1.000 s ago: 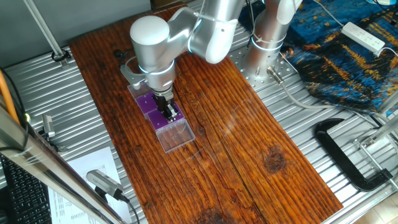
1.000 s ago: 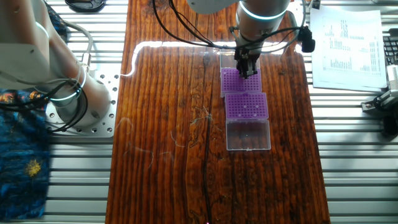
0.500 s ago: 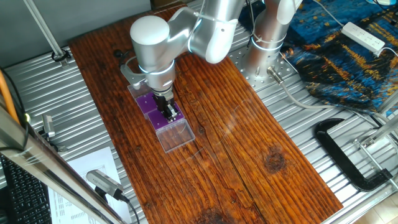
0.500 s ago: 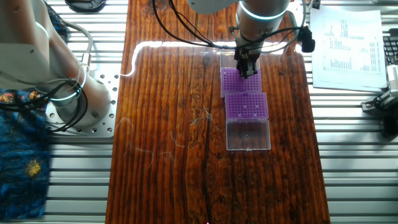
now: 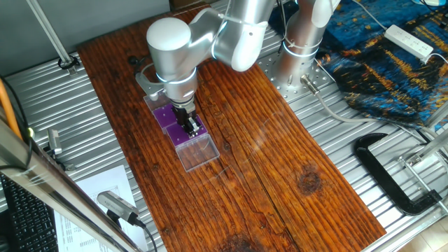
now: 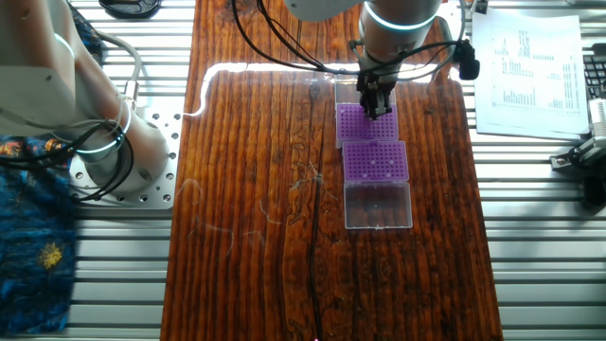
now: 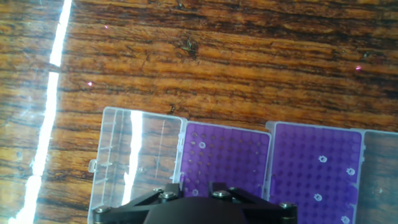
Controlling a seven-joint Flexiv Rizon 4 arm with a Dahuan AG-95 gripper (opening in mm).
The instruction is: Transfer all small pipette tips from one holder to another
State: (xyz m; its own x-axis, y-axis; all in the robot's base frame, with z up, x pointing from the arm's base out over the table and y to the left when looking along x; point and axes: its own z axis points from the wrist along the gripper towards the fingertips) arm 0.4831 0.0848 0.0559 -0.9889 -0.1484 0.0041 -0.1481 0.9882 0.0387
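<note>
Gripper (image 6: pixel 376 106) hangs straight down from the bent silver arm (image 5: pixel 210 38), its dark fingers pointing at the table and poised low over the purple rack nearer the arm's base; whether they touch the rack, and whether they are spread or pressed together, cannot be told, since the fixed views show only a dark clump and the hand view shows just the black underside of the hand (image 7: pixel 205 208) with no fingertips. Two holders (image 6: pixel 375 161) sit end to end on the wooden table (image 6: pixel 256 237), forming one row that runs along the board's grain, each purple grid beside its flat-lying clear lid (image 6: pixel 379 206). In the hand view the left rack (image 7: pixel 225 158) carries two pale rings, one near its upper left and one lower down by the gripper, while the right rack (image 7: pixel 317 174) shows several small pipette tips (image 7: pixel 322 158) standing upright in their holes, seen end-on as whitish circles, their long axes pointing up toward the camera. One open lid (image 7: pixel 137 158) lies just left of the left rack.
</note>
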